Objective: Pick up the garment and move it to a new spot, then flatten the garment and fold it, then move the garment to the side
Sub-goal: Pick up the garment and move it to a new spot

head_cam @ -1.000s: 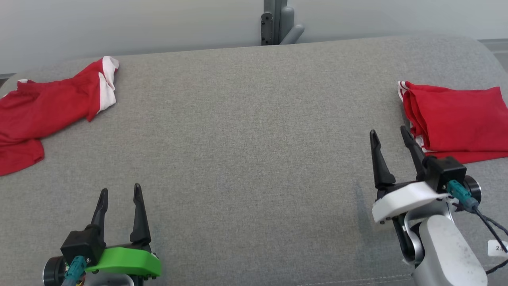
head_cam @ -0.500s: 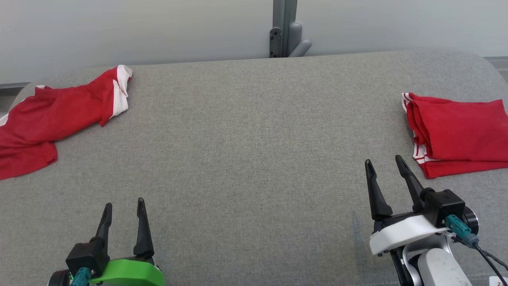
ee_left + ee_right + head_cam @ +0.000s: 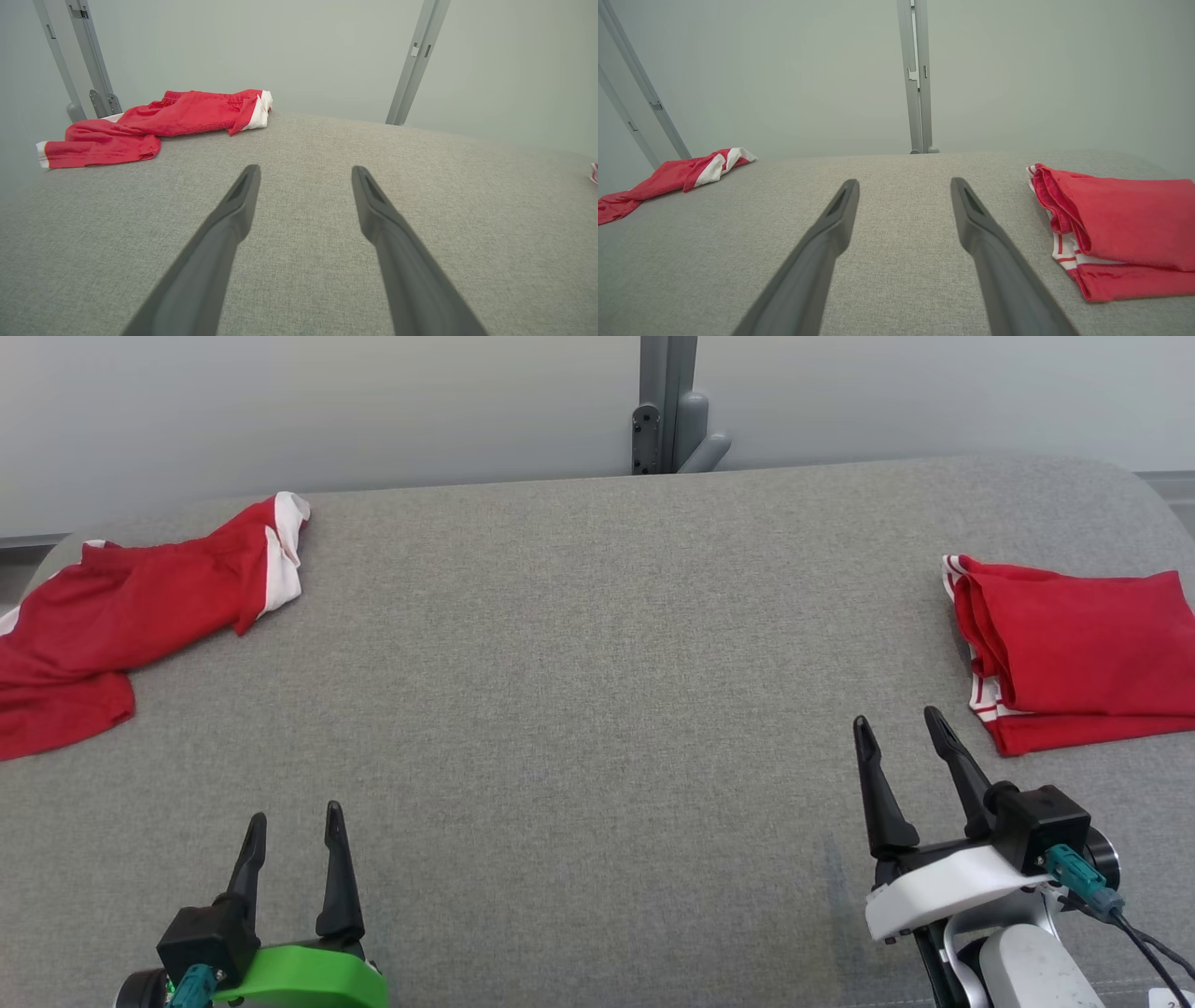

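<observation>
A wide grey padded surface [image 3: 597, 644] stretches before a pale wall and a grey metal post [image 3: 665, 401]. On it a crumpled red garment [image 3: 121, 607] with white panels sprawls at the far left edge, and a folded red garment [image 3: 1083, 653] with white stripes lies at the right edge, with only plain grey fabric between them. The left gripper [image 3: 296, 811] sits low at the lower left, well apart from the crumpled garment. The right gripper [image 3: 895, 716], on its pale forearm [image 3: 1027, 971], is near the folded garment but apart from it; both have their fingers spread wide, grasp nothing, and point away from the robot.
</observation>
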{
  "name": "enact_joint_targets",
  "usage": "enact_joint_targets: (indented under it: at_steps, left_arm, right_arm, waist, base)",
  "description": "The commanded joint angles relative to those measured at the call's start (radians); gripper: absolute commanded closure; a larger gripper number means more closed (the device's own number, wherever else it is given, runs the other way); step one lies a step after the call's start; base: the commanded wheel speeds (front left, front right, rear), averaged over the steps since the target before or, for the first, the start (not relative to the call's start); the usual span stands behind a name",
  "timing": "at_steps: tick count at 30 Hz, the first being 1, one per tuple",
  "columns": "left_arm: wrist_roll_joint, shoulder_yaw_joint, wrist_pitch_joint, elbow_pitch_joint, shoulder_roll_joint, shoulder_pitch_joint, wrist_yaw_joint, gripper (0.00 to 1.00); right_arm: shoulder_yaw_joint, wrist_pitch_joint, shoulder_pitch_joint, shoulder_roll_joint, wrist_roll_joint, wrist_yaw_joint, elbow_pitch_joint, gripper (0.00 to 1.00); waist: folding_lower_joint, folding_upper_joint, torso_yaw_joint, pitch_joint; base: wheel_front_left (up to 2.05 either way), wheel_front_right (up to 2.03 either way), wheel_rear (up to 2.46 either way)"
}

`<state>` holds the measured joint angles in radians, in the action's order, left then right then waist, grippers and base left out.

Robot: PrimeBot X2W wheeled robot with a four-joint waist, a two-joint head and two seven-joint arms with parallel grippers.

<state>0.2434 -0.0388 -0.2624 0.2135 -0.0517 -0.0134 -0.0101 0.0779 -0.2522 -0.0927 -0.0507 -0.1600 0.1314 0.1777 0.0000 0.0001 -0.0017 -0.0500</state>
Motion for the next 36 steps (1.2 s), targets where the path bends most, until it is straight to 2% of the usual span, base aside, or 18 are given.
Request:
enact_joint_targets:
  at_steps: [1,9,14,20,21,30,36]
  left_arm:
    - [-0.006,0.0,-0.003,0.001,0.0,0.002,-0.004,0.0]
    - [-0.01,-0.007,-0.003,0.008,0.001,-0.001,-0.009,0.0]
    - [-0.007,-0.017,-0.003,0.012,0.0,0.001,-0.004,0.0]
    - [-0.017,-0.014,-0.003,0.012,0.0,-0.015,0.0,0.0]
    - [-0.017,-0.014,-0.003,0.012,0.0,-0.015,0.0,0.0]
    - [-0.035,0.008,-0.003,0.006,-0.008,-0.036,-0.004,0.0]
    - [-0.038,0.021,-0.002,-0.002,-0.016,-0.052,-0.003,0.0]
  right_arm:
    - [0.0,0.0,0.011,0.0,-0.001,-0.002,0.001,0.0]
    - [-0.001,-0.001,0.023,0.0,0.001,-0.002,0.004,0.0]
    - [0.006,-0.001,0.031,0.0,-0.001,-0.002,0.007,0.0]
    - [0.012,-0.003,0.052,0.0,-0.007,-0.001,0.005,0.0]
    - [0.012,-0.003,0.052,0.0,-0.007,-0.001,0.005,0.0]
    - [0.025,-0.006,0.069,0.0,-0.019,-0.001,0.009,0.0]
    - [0.042,-0.008,0.068,-0.001,-0.037,-0.002,0.017,0.0]
  waist:
    - [0.0,-0.0001,0.001,0.001]
    - [0.0,-0.0001,0.013,0.012]
    - [0.0,-0.0001,0.06,0.03]
    - [0.0,-0.0001,0.175,0.055]
    - [0.0,-0.0001,0.175,0.055]
    - [0.0,-0.0001,0.383,0.075]
    - [0.0,-0.0001,0.496,0.079]
  base:
    - [0.0,0.0,0.0]
    - [0.0,0.0,0.0]
    - [0.0,0.0,0.0]
    - [0.0,0.0,0.0]
    - [0.0,0.0,0.0]
    - [0.0,0.0,0.0]
    - [0.0,0.0,0.0]
